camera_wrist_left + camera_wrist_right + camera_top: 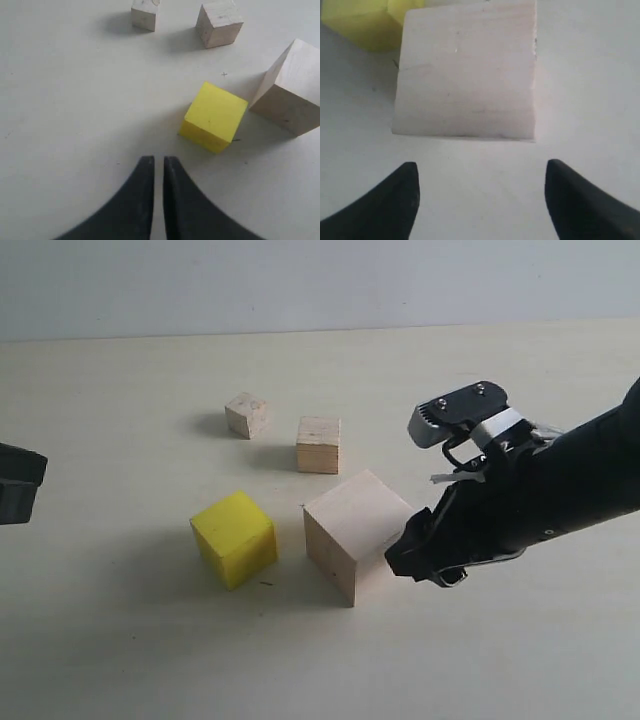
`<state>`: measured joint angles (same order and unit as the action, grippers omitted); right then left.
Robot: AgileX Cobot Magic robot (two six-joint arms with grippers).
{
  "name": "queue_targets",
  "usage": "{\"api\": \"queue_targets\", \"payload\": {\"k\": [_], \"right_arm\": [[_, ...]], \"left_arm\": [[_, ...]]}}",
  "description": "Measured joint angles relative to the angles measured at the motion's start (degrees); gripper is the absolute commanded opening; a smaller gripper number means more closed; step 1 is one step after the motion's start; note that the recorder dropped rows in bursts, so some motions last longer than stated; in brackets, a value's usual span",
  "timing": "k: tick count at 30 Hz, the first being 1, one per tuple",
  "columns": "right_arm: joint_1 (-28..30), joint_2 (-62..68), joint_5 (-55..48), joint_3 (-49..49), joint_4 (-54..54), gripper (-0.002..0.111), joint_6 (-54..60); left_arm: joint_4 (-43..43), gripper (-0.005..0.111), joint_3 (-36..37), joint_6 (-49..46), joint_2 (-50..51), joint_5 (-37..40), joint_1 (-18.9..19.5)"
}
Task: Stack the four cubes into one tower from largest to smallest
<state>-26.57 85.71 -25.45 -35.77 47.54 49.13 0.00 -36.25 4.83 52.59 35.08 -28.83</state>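
Observation:
All four cubes sit apart on the table; no tower stands. The large pale wood cube [356, 534] [466, 70] [291, 88] is near the middle, with the yellow cube [234, 537] [214, 116] [362, 20] to its left. Behind them are the small wood cube [319, 444] [219, 23] and the smallest wood cube [246, 415] [144, 14]. My right gripper [415, 550] [480, 175] is open, just right of the large cube, its fingers spread less wide than the cube's face and holding nothing. My left gripper [158, 162] is shut and empty, short of the yellow cube; only a dark part [20, 483] shows at the exterior view's left edge.
The pale tabletop [120, 640] runs back to a light wall [300, 280]. My right arm [560, 480] reaches in from the right edge.

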Motion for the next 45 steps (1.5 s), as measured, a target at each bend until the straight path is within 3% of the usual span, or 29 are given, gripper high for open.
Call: {"api": "queue_targets", "payload": {"k": [11,23,36,45], "right_arm": [[0.00,6.73,4.45,-0.35,1.01,0.068,1.66],[0.00,9.92,4.60,-3.74,15.53,0.068,13.28],[0.00,17.79,4.01,-15.88,19.80,0.068,12.90],[0.00,20.00,2.22,-17.96,20.89,0.068,10.61]], "left_arm": [[0.00,0.010,0.00,-0.02,0.00,0.00,0.00],[0.00,0.010,0.00,-0.12,0.00,0.00,0.00],[0.00,0.010,0.00,-0.12,0.00,3.15,0.00],[0.00,0.010,0.00,-0.12,0.00,3.79,0.00]]}}
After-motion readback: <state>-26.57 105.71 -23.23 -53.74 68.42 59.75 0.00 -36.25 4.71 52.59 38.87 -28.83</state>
